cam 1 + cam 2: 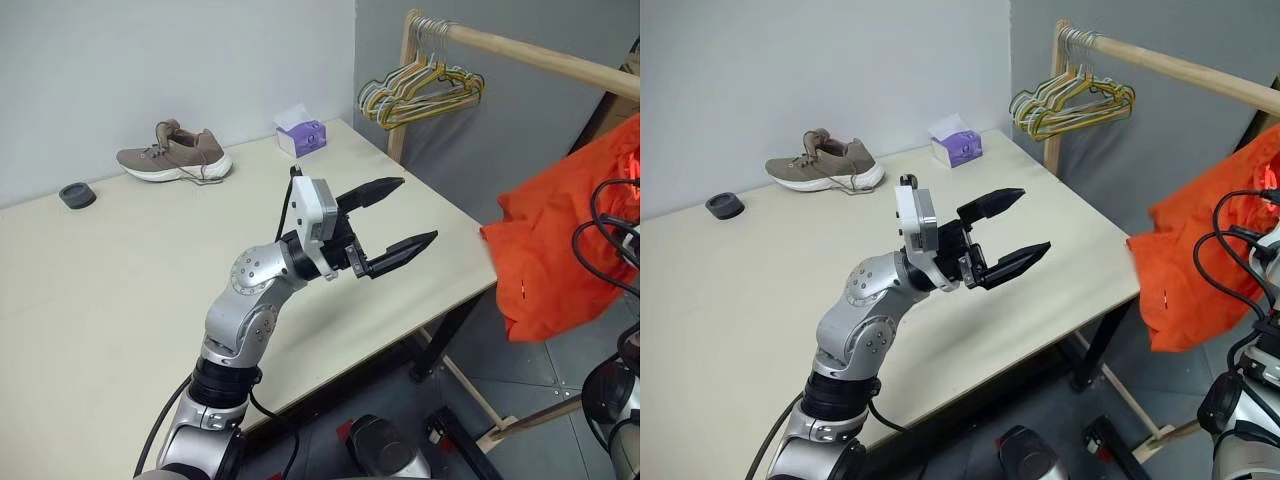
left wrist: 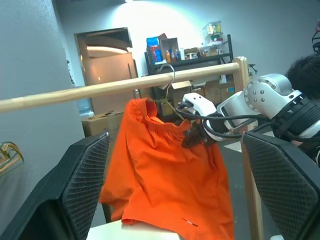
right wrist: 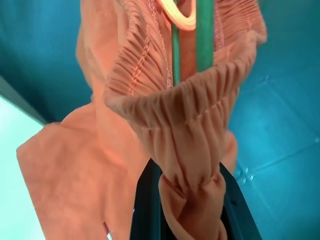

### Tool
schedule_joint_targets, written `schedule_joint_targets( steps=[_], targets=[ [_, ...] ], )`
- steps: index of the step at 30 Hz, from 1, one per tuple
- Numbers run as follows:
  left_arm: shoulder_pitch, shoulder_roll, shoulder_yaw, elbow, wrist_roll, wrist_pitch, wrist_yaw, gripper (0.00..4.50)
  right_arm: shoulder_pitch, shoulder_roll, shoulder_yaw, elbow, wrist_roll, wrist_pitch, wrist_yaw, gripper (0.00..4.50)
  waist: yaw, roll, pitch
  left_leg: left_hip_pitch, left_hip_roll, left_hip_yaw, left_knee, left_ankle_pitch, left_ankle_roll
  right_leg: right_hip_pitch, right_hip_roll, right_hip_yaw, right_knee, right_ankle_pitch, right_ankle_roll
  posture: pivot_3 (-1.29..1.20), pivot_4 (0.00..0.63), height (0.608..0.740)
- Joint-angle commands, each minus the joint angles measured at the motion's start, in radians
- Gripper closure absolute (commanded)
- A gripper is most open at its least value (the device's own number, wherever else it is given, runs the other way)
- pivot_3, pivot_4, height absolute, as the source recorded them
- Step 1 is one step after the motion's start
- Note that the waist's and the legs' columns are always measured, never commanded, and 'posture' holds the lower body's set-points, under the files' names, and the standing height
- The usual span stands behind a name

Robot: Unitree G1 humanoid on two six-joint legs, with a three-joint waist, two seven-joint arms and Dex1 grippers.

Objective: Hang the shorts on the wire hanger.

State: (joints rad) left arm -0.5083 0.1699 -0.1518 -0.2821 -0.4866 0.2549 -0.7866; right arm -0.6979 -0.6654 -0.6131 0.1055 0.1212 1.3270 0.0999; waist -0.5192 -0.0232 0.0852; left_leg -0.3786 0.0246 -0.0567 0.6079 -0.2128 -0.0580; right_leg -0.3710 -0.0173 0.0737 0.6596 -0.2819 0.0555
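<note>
The orange shorts (image 1: 560, 250) hang bunched off the table's right end, under the wooden rail (image 1: 540, 55). In the left wrist view the shorts (image 2: 165, 175) drape from the thin wire hanger (image 2: 169, 82), whose hook reaches up to the rail. My right gripper (image 2: 196, 136) is shut on the gathered waistband (image 3: 190, 130); its dark fingers (image 3: 146, 200) pinch the fabric in the right wrist view. My left gripper (image 1: 415, 210) is open and holds nothing. It hovers above the table's right edge, pointing toward the shorts and well short of them.
A bunch of yellow, green and pale hangers (image 1: 420, 85) hangs at the rail's far end. On the cream table (image 1: 120, 290) lie a brown shoe (image 1: 175, 155), a purple tissue box (image 1: 303, 135) and a small black disc (image 1: 77, 195). Grey walls stand behind.
</note>
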Motion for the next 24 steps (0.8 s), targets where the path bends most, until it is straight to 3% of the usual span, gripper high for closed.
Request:
schedule_joint_targets(
  steps=[1, 10, 14, 24],
  targets=[
    [-0.038, -0.016, -0.007, -0.015, 0.002, -0.019, 0.013, 0.03, -0.035, 0.000, -0.048, -0.022, 0.019, 0.049, -0.011, 4.50, 0.001, 0.000, 0.000, 0.000, 0.000, 0.000, 0.000, 0.000, 0.000, 0.000, 0.000, 0.000, 0.000, 0.000, 0.000, -0.45, 0.061, 0.740],
    [-0.057, -0.059, -0.009, -0.044, -0.060, 0.041, 0.022, 0.03, 0.008, 0.062, -0.083, -0.164, 0.052, 0.103, 0.000, 4.50, 0.002, -0.001, 0.001, -0.001, 0.000, 0.000, 0.000, 0.000, 0.000, 0.000, 0.000, 0.000, -0.001, 0.000, 0.000, -0.45, 0.059, 0.740],
    [-0.051, -0.046, -0.002, -0.056, -0.102, 0.081, 0.004, 0.00, 0.017, 0.099, -0.124, -0.232, 0.044, 0.116, -0.023, 3.56, 0.001, -0.001, 0.001, -0.001, 0.000, 0.000, 0.000, 0.000, 0.000, 0.000, 0.000, 0.000, -0.001, 0.000, 0.000, -0.46, 0.058, 0.740],
    [-0.034, -0.020, -0.010, -0.053, -0.102, 0.076, -0.013, 0.00, -0.075, 0.203, -0.201, -0.489, 0.007, 0.103, -0.133, 0.15, -0.002, 0.001, 0.001, -0.001, 0.000, 0.000, 0.000, 0.000, 0.000, -0.001, 0.000, 0.000, -0.001, 0.000, 0.000, -0.46, 0.054, 0.740]
  ],
)
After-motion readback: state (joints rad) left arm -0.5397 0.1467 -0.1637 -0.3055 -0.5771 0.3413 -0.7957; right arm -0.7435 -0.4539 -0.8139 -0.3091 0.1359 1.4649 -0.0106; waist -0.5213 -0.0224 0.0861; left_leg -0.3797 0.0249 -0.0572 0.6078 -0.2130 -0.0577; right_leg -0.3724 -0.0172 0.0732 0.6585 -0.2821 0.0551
